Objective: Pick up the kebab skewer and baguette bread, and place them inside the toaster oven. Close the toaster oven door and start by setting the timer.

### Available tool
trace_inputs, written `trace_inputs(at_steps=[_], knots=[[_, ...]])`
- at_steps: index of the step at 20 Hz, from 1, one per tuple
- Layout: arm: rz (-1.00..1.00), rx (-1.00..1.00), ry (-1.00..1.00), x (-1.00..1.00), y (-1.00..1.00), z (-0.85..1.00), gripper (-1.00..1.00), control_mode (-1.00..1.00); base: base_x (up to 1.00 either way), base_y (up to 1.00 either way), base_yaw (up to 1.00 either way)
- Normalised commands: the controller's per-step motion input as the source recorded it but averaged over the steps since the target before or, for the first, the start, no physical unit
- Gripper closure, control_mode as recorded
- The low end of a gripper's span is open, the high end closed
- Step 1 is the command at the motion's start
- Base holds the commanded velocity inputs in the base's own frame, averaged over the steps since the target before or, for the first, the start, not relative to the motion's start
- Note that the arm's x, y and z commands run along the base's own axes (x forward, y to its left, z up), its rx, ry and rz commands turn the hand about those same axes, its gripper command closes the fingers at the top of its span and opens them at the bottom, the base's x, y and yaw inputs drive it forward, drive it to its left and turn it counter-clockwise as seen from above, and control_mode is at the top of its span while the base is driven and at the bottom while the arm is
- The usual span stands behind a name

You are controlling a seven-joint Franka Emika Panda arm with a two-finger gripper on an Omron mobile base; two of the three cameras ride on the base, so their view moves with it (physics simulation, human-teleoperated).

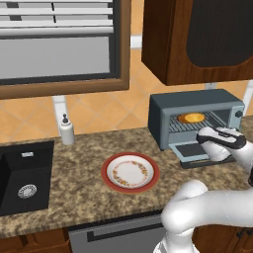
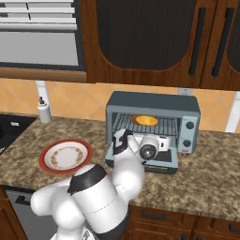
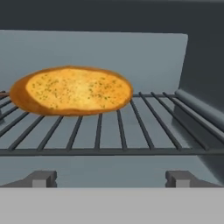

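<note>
The toaster oven (image 1: 163, 116) (image 2: 152, 101) stands on the counter, and its door (image 1: 193, 150) (image 2: 164, 164) is folded down flat. The baguette bread (image 3: 72, 90) (image 1: 191, 117) (image 2: 144, 120), a golden oval, lies on the wire rack (image 3: 131, 127), left of the middle in the hand view. My gripper (image 3: 111, 179) (image 1: 202, 134) hovers over the lowered door at the oven's mouth, pointing in at the rack. It is open, its fingertips (image 3: 41, 178) wide apart with nothing between them, a short way in front of the bread. The kebab skewer is hidden or out of view.
A red-rimmed plate (image 1: 106, 173) (image 2: 44, 159) sits bare on the granite counter left of the oven. A soap bottle (image 1: 66, 131) (image 2: 43, 111) stands by the wall beside the black sink (image 1: 24, 173). Dark wooden cabinets (image 1: 197, 39) hang above. Knobs (image 2: 190, 125) line the oven's right side.
</note>
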Motion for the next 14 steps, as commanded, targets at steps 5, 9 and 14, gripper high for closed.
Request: trace_inputs(at_steps=[5,9,14], knots=[[0.0,0.0,0.0,-0.31,-0.21,0.0,-1.0,-1.0,0.0,0.0,0.0],[0.0,0.0,0.03,-0.39,-0.22,0.0,-1.0,-1.0,0.0,0.0,0.0],[0.0,0.0,0.11,-0.66,-0.17,-0.08,-1.0,-1.0,0.0,0.0,0.0]])
